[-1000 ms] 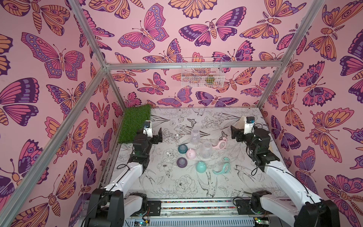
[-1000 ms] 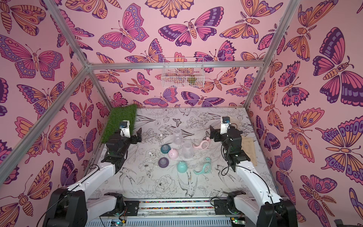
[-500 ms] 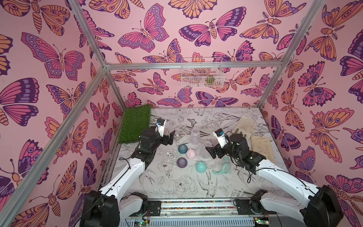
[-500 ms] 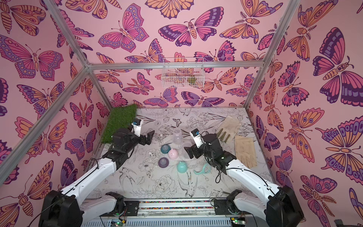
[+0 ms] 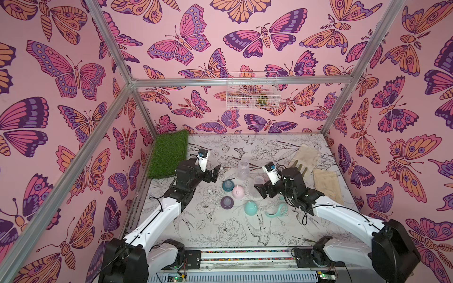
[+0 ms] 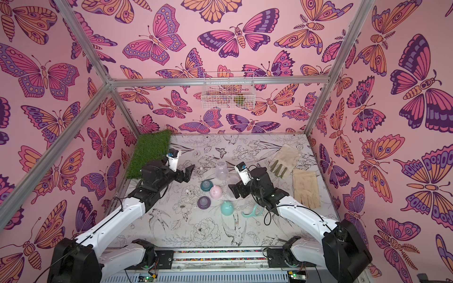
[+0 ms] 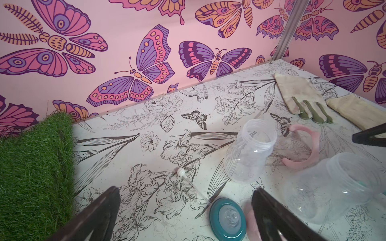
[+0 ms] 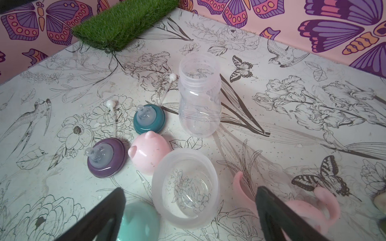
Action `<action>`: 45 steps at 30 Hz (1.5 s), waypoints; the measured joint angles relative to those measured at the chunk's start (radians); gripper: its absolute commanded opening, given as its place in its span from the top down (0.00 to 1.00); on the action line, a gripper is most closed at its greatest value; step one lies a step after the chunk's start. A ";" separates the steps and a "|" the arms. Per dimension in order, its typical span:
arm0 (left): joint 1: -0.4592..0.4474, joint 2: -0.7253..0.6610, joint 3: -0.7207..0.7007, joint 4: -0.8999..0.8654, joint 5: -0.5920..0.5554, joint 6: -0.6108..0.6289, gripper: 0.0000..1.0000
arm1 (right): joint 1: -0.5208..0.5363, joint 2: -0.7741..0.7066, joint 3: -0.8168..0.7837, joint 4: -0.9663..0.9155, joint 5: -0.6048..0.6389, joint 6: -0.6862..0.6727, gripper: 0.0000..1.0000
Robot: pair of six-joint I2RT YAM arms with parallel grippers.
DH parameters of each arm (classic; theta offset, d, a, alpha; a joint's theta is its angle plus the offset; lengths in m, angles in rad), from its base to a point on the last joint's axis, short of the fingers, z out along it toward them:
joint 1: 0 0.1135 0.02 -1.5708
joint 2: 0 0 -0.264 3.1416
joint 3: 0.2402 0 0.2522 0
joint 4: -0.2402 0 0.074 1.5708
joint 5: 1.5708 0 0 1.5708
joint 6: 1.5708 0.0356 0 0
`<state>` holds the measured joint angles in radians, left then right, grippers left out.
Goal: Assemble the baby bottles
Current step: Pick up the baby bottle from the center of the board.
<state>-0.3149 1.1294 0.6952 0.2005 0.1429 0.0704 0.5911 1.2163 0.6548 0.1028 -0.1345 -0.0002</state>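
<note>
Two clear baby bottles stand upright mid-table: the far one (image 5: 243,167) (image 8: 199,100) (image 7: 249,150) and the near one (image 8: 184,187) (image 7: 332,185). Around them lie a teal nipple collar (image 5: 227,185) (image 7: 227,219), a purple collar (image 5: 226,202), a pink eared cap (image 5: 237,191), a teal cap (image 5: 250,208), a teal handle ring (image 5: 277,211) and a pink handle ring (image 8: 296,206). My right gripper (image 5: 261,191) (image 8: 190,190) is open, its fingers either side of the near bottle, not touching it. My left gripper (image 5: 212,174) (image 7: 184,191) hangs open and empty beside the teal collar.
Two beige gloves (image 5: 305,156) (image 5: 326,181) lie at the back right. A green grass mat (image 5: 169,154) fills the back left corner. A white wire basket (image 5: 251,94) hangs on the back wall. Thin straws with white tips (image 8: 171,78) lie near the collars.
Both arms have swung in from the table's sides towards the parts in the middle. The right gripper now straddles the near bottle, and the gloves it hid are uncovered.
</note>
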 measured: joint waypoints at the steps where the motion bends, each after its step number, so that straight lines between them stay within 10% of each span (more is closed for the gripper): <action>1: -0.001 0.000 0.000 0.000 0.000 0.000 0.00 | 0.000 0.010 0.000 0.009 0.003 0.000 0.01; 25: -0.006 0.004 0.000 0.000 0.045 0.008 0.00 | 0.000 0.178 0.000 0.156 0.013 0.019 0.08; 45: -0.024 0.006 0.000 0.000 0.092 0.016 0.00 | 0.000 0.182 0.004 0.145 -0.010 0.053 0.64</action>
<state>-0.3393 1.1355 0.6952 0.2001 0.2344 0.0864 0.5911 1.3983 0.6586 0.2478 -0.1444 0.0528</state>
